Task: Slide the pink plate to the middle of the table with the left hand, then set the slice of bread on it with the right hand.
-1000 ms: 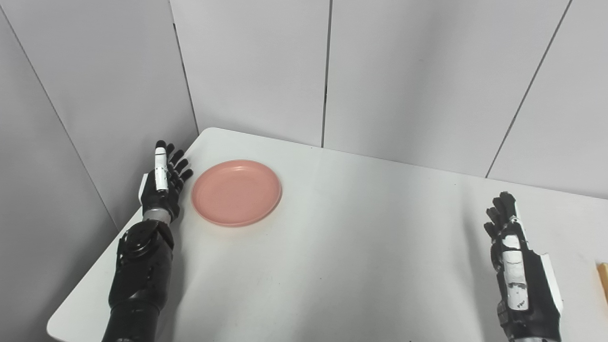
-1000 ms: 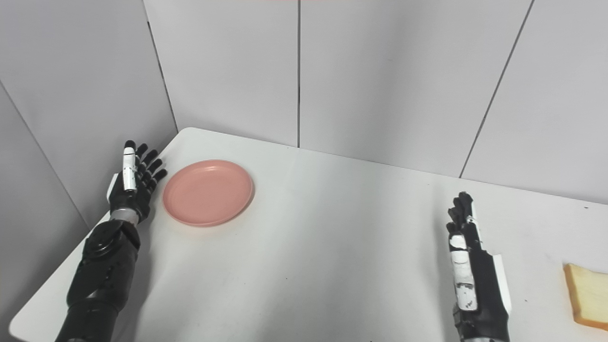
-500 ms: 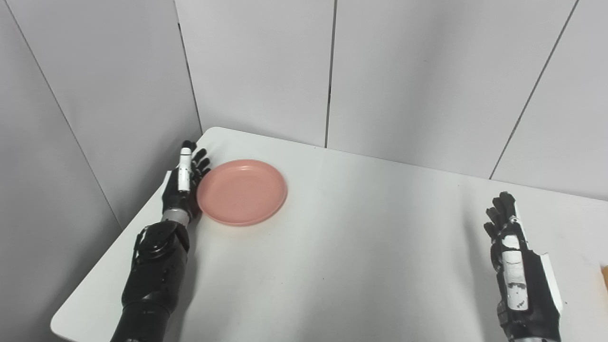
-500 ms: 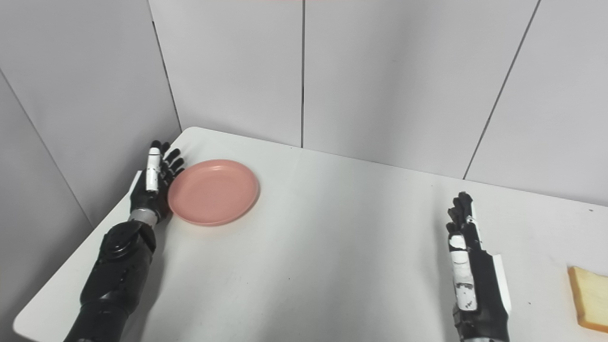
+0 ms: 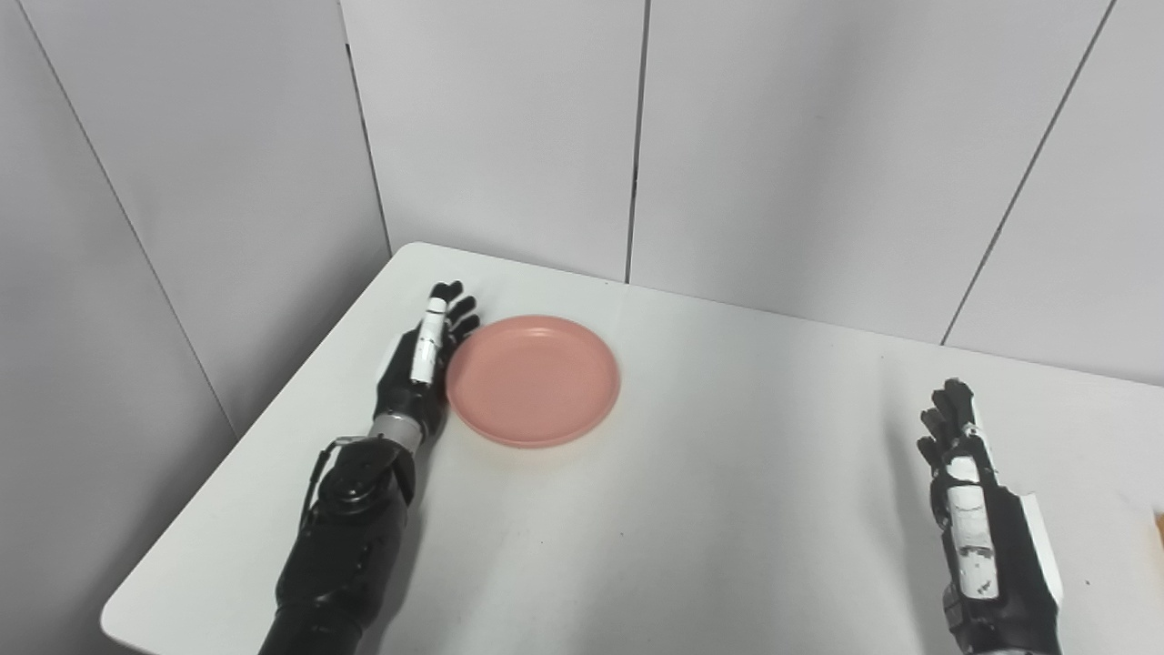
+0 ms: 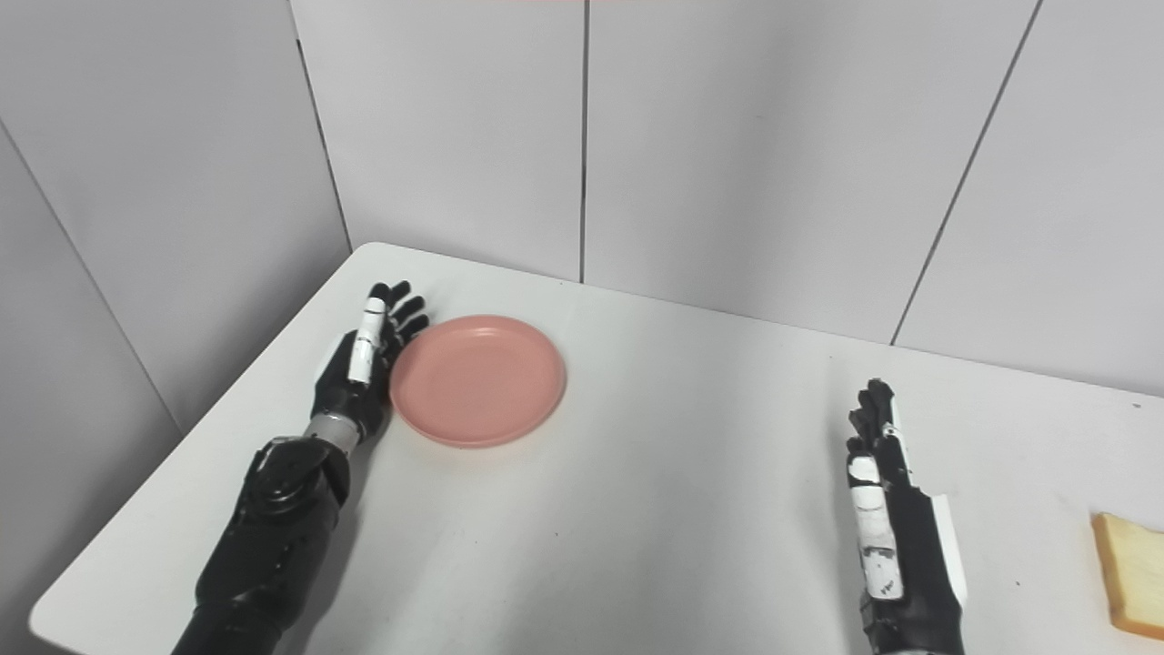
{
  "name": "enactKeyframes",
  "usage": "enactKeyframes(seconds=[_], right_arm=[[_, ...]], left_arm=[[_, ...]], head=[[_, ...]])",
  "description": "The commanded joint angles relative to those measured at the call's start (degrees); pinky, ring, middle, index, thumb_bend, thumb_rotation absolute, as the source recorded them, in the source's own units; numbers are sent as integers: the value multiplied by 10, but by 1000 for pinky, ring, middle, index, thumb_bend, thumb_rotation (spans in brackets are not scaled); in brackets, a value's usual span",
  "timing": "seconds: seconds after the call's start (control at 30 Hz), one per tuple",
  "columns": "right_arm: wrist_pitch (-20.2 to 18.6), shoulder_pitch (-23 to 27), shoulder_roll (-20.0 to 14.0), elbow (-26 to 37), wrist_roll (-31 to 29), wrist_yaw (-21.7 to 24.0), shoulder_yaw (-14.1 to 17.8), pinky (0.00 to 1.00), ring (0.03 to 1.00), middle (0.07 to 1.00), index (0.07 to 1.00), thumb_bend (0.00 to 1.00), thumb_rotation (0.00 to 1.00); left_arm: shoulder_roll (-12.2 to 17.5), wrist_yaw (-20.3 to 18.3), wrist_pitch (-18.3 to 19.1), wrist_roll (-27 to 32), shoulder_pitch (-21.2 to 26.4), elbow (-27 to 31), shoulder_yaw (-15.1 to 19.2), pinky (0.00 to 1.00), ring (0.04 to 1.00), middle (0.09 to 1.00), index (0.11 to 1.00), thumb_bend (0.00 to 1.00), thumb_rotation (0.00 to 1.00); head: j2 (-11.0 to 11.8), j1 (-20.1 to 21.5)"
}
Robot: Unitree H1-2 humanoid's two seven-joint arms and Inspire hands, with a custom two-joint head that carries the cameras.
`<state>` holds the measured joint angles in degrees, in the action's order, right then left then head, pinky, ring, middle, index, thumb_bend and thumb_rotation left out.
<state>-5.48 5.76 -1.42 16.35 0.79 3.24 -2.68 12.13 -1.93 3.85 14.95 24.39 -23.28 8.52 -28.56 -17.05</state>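
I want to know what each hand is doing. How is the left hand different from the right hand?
The left hand is pressed flat against the edge of the pink plate; the right hand touches nothing. The left hand is far out on the table; the right hand waits near the front, beside the bread. Both are open, fingers straight.

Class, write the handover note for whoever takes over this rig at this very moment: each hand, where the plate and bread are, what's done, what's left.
Left hand: open, edge-on against the left rim of the pink plate, pushing position.
Right hand: open, holding nothing, upright over the table's right side.
Plate: on the table left of centre, not yet in the middle.
Slice of bread: flat on the table at the far right, untouched.
Done: contact with the plate.
Left: finish the slide to the middle, then place the bread on the plate with the right hand.
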Motion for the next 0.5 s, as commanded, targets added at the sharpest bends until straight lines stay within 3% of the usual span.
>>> enactKeyframes(seconds=[0.0,0.1,0.47], right_arm=[[40,8,5,6,7,-6,-1,1000,1000,1000,1000,774,1000],[38,6,9,7,17,-12,-2,1000,1000,1000,1000,796,1000],[44,2,22,1,31,-22,-11,1000,998,1000,1000,809,1000]], left_arm=[[-18,-29,40,-1,-1,11,-24,924,929,939,933,641,1000],[-26,-28,51,-4,-5,32,-34,929,933,939,935,673,1000],[-52,-47,92,-1,-17,110,-71,941,937,935,935,630,1000]], head=[[-4,7],[-7,18],[-19,65]])
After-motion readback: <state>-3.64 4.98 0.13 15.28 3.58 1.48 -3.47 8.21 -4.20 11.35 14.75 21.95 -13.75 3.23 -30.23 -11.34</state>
